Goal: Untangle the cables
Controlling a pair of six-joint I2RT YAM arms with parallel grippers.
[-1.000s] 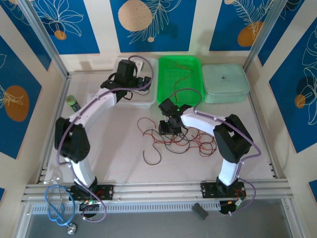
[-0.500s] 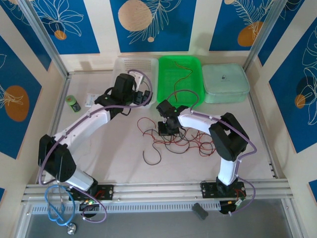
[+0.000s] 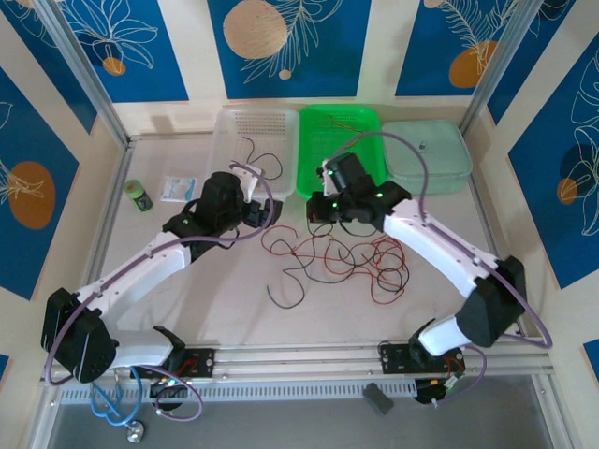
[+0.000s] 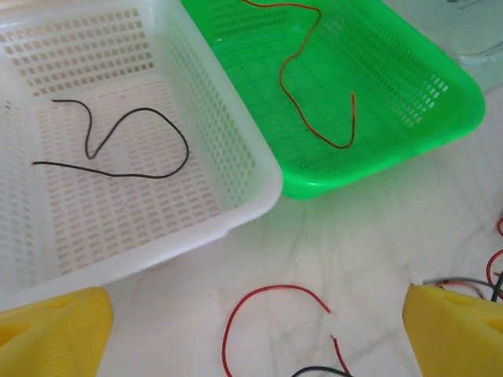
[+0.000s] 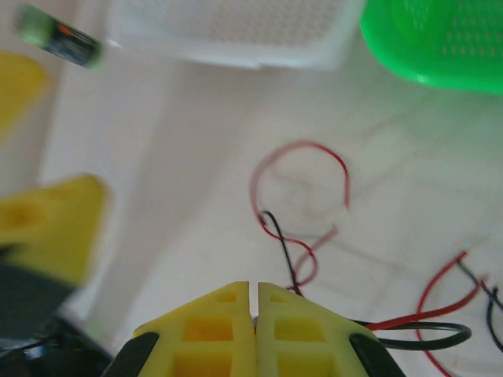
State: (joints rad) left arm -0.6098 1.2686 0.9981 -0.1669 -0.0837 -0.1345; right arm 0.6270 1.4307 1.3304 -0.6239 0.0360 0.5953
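Right tool [image 5: 253, 292] pinched shut on strands of the thin red-and-black wire tangle [image 3: 344, 258], left tool [image 4: 253, 334] gaping empty; looks like pull-out time, wanting a slow lift clear.

The right gripper [image 5: 252, 289] has its yellow fingers pressed together, pinching thin red and black cables [image 5: 277, 228] above the pale tabletop [image 5: 196, 141]. Beyond lie a white basket [image 5: 236, 31] and a green basket [image 5: 440, 43].

White arms [image 3: 140, 269], black joints [image 3: 487, 309] — purple cables [image 3: 409, 142], yellow fingers [image 4: 55, 330].
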